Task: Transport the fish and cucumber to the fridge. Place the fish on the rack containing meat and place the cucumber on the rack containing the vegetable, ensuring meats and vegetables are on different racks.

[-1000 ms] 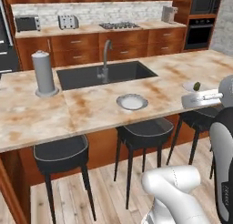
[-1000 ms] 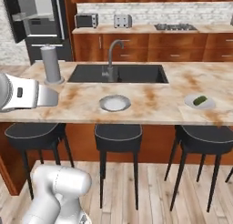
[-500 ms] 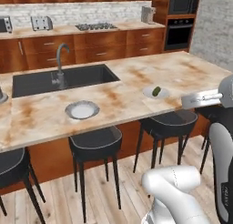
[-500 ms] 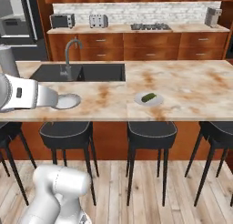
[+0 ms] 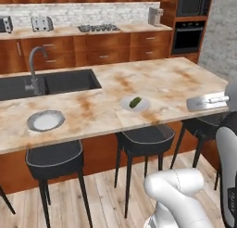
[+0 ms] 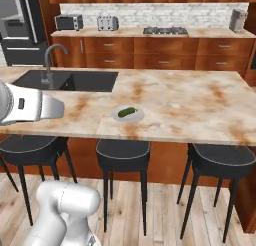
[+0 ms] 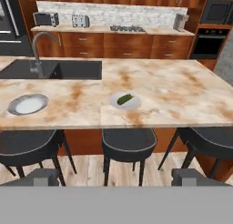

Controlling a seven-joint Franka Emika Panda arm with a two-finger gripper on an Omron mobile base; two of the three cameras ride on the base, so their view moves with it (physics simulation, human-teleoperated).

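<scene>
Approach stage: cucumber (image 7: 125,99) on small plate (image 7: 115,103) on table (image 7: 182,95); gripper (image 7: 117,177) wide open, empty; next, reach and grasp.

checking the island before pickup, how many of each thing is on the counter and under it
cucumber: 1
plates: 2
faucet: 1
sink: 1
stools: 4
total: 9

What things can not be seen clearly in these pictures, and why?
- The fridge: cut by the left edge in the right base view; doors closed, so racks and contents are partly hidden.
- The cucumber on its small plate: too small to show surface detail.
- The gripper: fingertips are cut off at the bottom of the hand view; they stand wide apart, holding nothing.
</scene>
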